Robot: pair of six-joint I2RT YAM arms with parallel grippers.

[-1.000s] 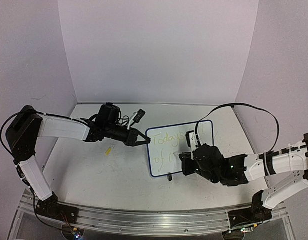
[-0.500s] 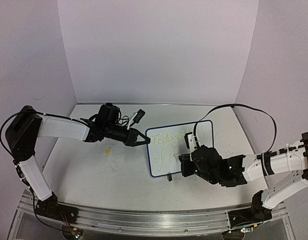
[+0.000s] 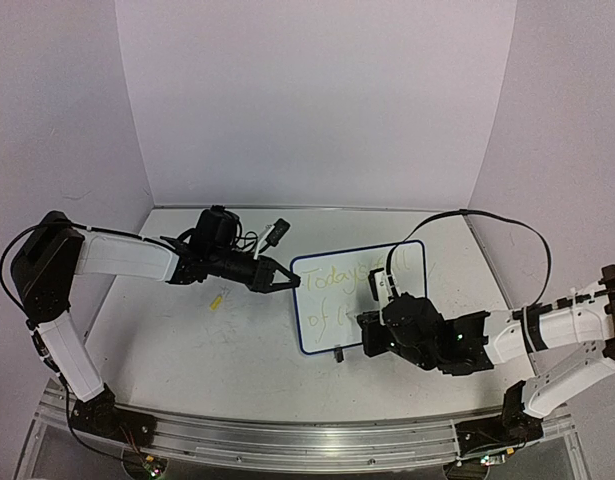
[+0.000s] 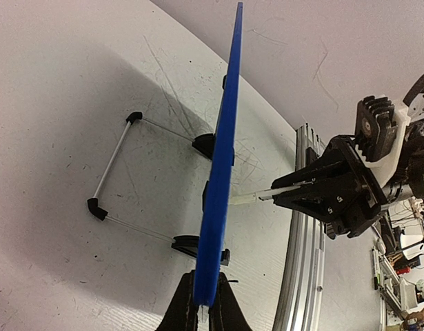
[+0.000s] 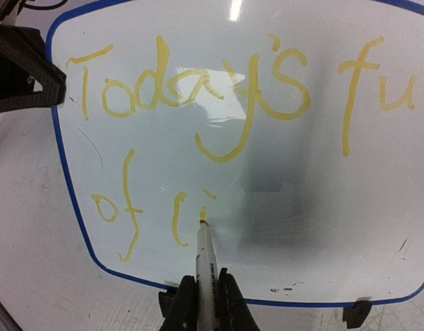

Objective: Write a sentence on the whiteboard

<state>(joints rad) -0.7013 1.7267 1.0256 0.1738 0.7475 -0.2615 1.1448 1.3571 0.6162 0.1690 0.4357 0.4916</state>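
The whiteboard (image 3: 332, 297) stands tilted at mid-table, and my left gripper (image 3: 292, 283) is shut on its left edge. In the left wrist view the whiteboard (image 4: 222, 172) is edge-on, a blue strip pinched in my left gripper (image 4: 203, 303). The sentence (image 5: 198, 96) reads "Today's ful" in yellow, with "of l" and a short stroke beneath. My right gripper (image 5: 206, 289) is shut on a white marker (image 5: 206, 262), whose yellow tip touches the board just right of the "l". From above, my right gripper (image 3: 369, 333) covers the board's lower right part.
A small yellow cap (image 3: 216, 301) lies on the table left of the board. A wire stand (image 4: 115, 165) props the board from behind, and a black foot (image 3: 339, 352) sits at its near edge. An aluminium rail (image 3: 287, 440) runs along the front.
My right gripper with the marker has shifted slightly left and toward the near edge over the board. The left arm and the board have stayed put.
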